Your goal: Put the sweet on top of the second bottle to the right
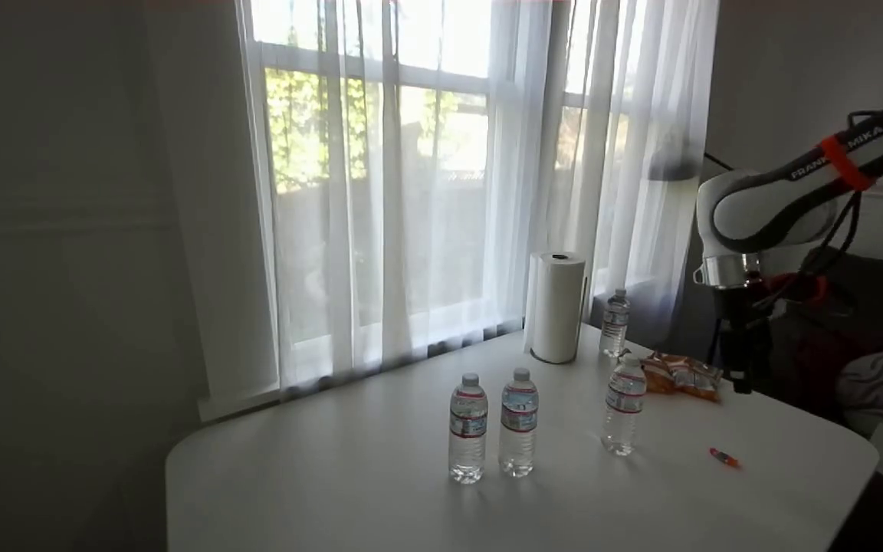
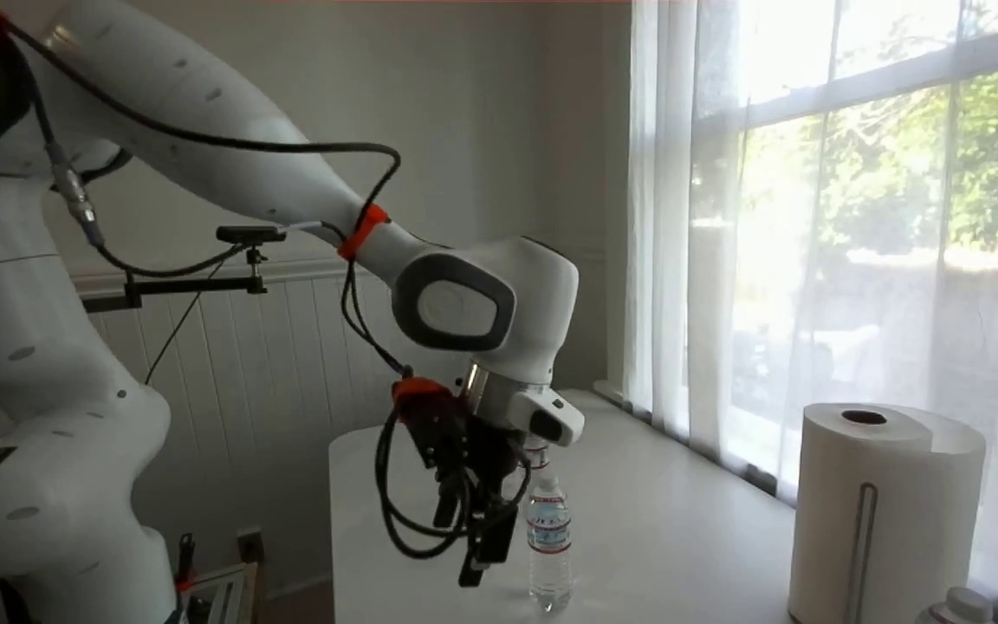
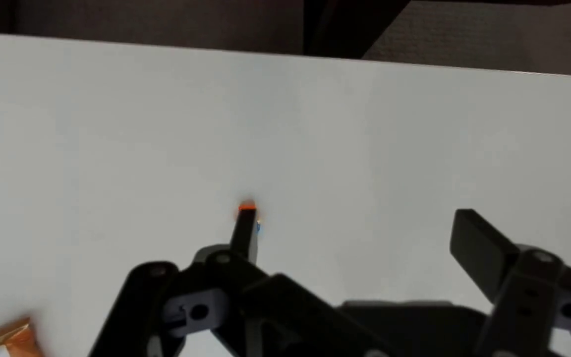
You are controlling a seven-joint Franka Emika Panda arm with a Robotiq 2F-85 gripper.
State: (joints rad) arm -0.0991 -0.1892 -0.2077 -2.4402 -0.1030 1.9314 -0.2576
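Gripper point(image 3: 356, 214) spread wide above a smooth white table point(image 1: 319, 498), the sweet point(image 1: 724, 458) lying on it

In an exterior view, the table has rounded corners. On it, a clear, ribbed plastic bottle point(image 1: 468, 429) stands just beside its twin point(image 1: 519, 425); a wider gap leads to a third bottle point(image 1: 625, 406). Towards the table edge along the sheer, folded curtain point(image 1: 395, 230), a fourth bottle point(image 1: 615, 322) stands near a cylindrical paper roll point(image 1: 556, 307). Crinkled orange wrappers point(image 1: 694, 376) lie on the table near the third bottle. The sweet, slim and orange, lies nearer the table's rounded corner on the arm's side, white surface around it.

In an exterior view, the smooth white arm point(image 2: 204, 113) extends over the table, its gripper tilted downward.

In the wrist view, black, blocky fingers point(image 3: 484, 253) stand far apart, table surface showing between their tips. One fingertip hides part of the sweet; they do not touch. The table's straight edge runs beyond the tips, across a broad white stretch.
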